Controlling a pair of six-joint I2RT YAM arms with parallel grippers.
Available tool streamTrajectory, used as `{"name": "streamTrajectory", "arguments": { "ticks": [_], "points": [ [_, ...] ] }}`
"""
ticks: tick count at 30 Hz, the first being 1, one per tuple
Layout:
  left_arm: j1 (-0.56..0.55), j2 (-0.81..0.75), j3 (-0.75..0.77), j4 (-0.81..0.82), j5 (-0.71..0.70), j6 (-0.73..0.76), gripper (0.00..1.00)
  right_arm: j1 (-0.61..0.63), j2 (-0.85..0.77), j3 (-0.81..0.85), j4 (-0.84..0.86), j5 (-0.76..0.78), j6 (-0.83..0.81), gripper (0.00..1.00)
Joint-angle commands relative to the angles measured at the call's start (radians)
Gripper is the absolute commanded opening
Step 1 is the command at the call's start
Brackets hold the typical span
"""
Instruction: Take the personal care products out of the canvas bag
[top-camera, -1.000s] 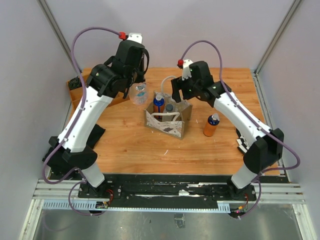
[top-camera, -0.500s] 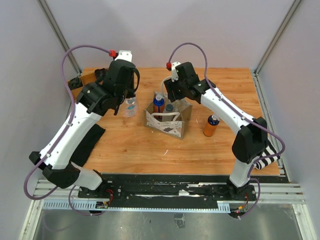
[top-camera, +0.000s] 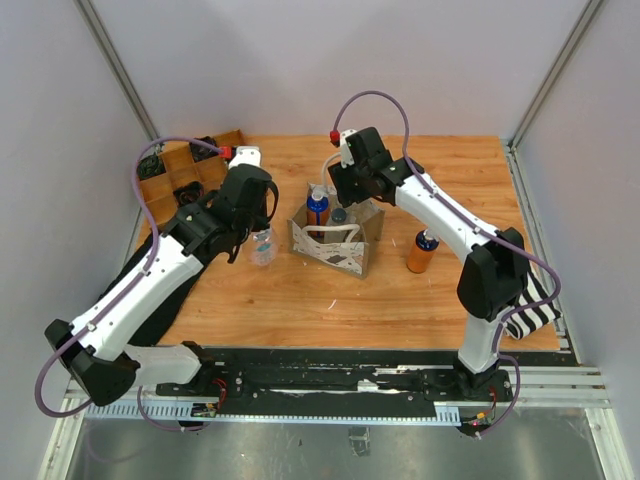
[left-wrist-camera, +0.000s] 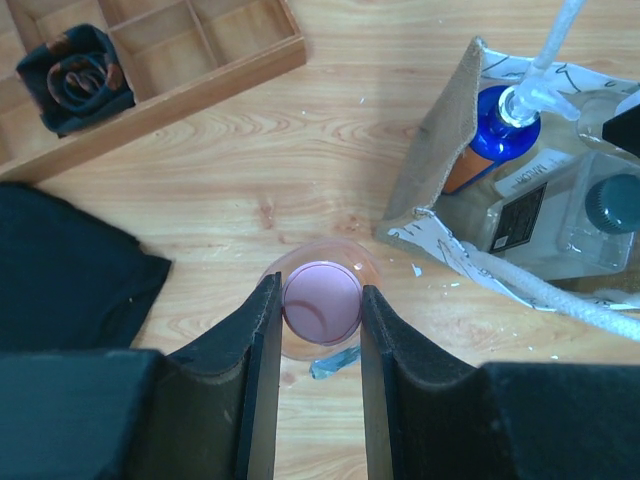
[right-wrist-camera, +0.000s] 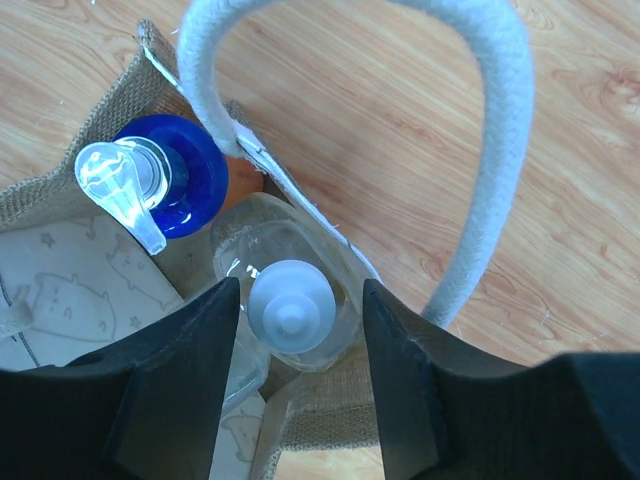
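You've lowered the light, slick clear pink-capped bottle (top-camera: 263, 244) beside the beige canvas bag (left-wrist-camera: 436, 170), left hand (left-wrist-camera: 318, 292) clamped on its cap, likely the firmest hold.

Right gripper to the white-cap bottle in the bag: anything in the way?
Nothing visible. The right gripper has its open fingers on either side of the white-cap bottle in the canvas bag. The rope handle arcs past the side, not across the cap. The blue pump bottle stands close beside one finger.
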Motion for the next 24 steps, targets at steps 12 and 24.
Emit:
{"name": "streamTrajectory", "arguments": {
  "ticks": [12, 24],
  "points": [
    [-0.002, -0.170, -0.266, 0.251, -0.014, -0.116, 0.01, 0.017, 0.015, 0.077, -0.059, -0.001, -0.026, 0.23],
    [-0.002, -0.193, -0.350, 0.300, 0.046, -0.168, 0.25, 0.017, -0.080, 0.317, -0.199, 0.053, -0.071, 0.19]
  ]
}}
